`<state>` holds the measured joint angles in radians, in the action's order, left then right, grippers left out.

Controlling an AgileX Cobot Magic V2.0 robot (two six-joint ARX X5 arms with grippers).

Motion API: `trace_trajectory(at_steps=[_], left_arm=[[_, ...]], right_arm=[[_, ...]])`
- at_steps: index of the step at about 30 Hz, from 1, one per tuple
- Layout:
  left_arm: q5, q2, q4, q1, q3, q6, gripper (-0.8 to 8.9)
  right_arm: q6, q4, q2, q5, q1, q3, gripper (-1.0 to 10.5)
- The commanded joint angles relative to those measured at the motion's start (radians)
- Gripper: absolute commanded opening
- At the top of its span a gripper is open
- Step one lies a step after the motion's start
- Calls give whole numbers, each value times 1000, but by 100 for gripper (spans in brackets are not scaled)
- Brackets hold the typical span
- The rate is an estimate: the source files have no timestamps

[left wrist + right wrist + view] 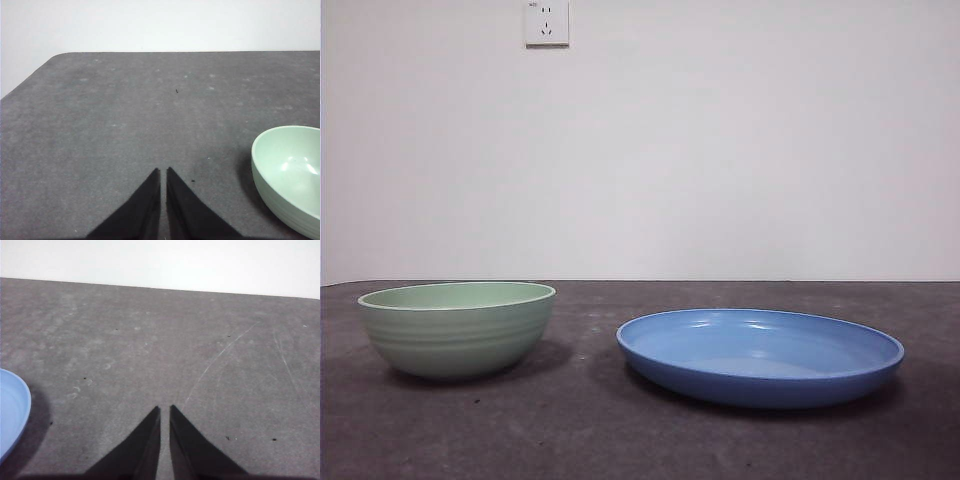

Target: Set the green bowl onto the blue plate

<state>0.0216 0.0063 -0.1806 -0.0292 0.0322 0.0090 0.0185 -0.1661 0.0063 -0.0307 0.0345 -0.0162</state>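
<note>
The green bowl (457, 328) stands upright on the dark table at the left in the front view, pale mint with ridged sides. The blue plate (760, 355) lies flat to its right, a small gap between them. Neither arm shows in the front view. In the left wrist view, my left gripper (163, 172) is shut with nothing in it, above bare table, and the green bowl (290, 175) sits off to one side of it. My right gripper (164, 410) is likewise shut and empty; only an edge of the blue plate (11, 412) shows beside it.
The dark grey table (640, 440) ends at a white wall carrying a power socket (547, 22). Its rounded far corner (60, 56) appears in the left wrist view. Faint scratches (220, 357) mark the tabletop near the right gripper.
</note>
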Motion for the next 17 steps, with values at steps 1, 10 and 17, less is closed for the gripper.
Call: trace_trajectory(at_steps=[1,10,17], left_arm=[[-6,-3,-4,-1,-20,-16,19],[-6,-3,-3,-1,-20,-29,19],[-5,-2,15,-1,-4,-71,17]], right_arm=[[-12,12,-3,-3,0,5,29],[-41,50,-3,-7,0,5,29],[-150,86,-3,-80,0,4,24]])
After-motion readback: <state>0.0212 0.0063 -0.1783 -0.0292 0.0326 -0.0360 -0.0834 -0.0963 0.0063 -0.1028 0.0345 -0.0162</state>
